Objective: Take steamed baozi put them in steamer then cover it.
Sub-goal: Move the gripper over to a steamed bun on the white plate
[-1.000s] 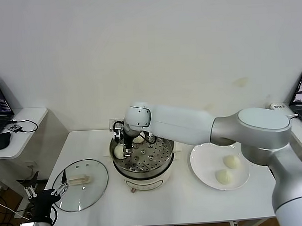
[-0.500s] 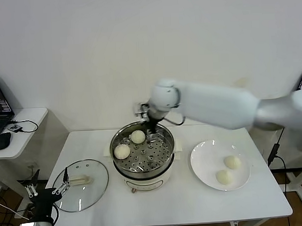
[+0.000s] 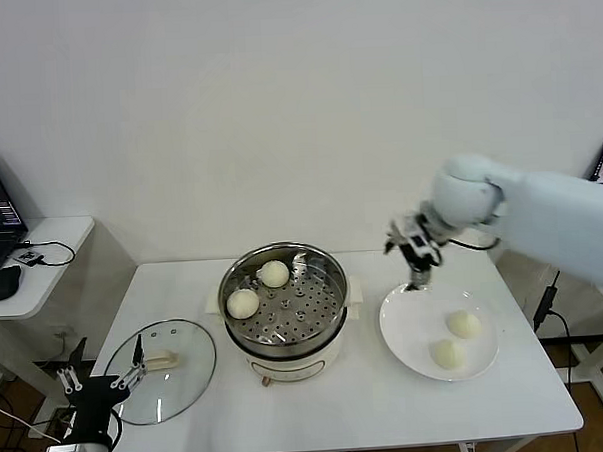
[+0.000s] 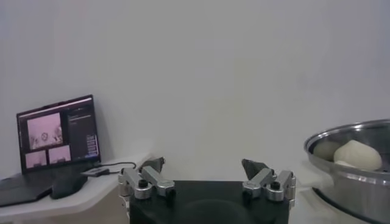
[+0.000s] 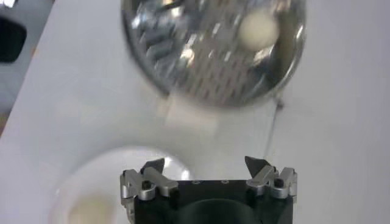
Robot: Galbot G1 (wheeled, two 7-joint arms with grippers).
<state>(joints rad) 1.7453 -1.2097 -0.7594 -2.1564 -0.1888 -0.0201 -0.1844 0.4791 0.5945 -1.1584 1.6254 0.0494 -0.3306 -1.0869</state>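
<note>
From the head view, the steamer [image 3: 283, 312] stands mid-table with 2 steamed baozi [image 3: 275, 273] [image 3: 243, 303] on its perforated tray, and 2 more [image 3: 464, 323] [image 3: 447, 354] lie on the white plate [image 3: 404, 322] beside it. The cover [image 3: 161, 369] lies flat on the table near the left gripper [image 3: 100, 380], which hovers at the table's corner. The right gripper [image 3: 415, 253] hovers above the plate's far rim. In the left wrist view, the left gripper [image 4: 206, 171] is spread and empty, the steamer [image 4: 353, 176] beside it. In the right wrist view, the right gripper [image 5: 207, 170] is spread and empty above the plate [image 5: 91, 182].
</note>
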